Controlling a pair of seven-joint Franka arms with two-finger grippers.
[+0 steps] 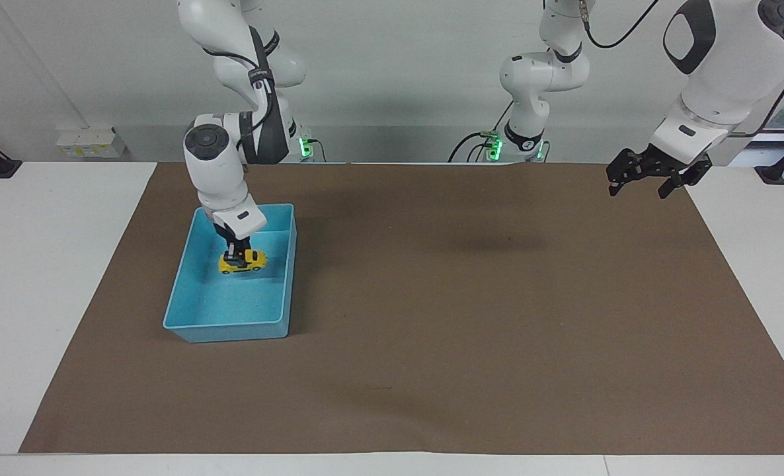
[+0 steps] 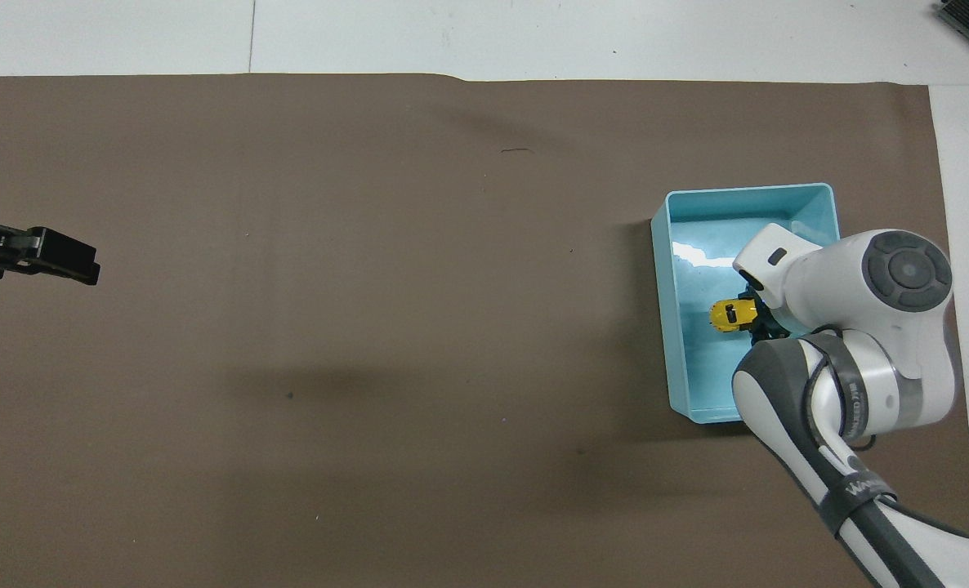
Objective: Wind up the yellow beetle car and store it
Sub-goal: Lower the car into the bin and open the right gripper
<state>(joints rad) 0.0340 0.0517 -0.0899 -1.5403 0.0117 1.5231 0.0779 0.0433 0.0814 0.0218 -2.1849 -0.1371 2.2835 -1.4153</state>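
Note:
The yellow beetle car is held in my right gripper, which is shut on its roof. The car hangs low inside the blue tray, near the tray's middle; I cannot tell whether its wheels touch the floor. In the overhead view the car shows beside the right gripper, half hidden under the wrist, inside the tray. My left gripper is open and empty, waiting in the air over the mat's edge at the left arm's end; it also shows in the overhead view.
A brown mat covers most of the white table. The tray stands on the mat toward the right arm's end. A small dark mark lies on the mat farther from the robots.

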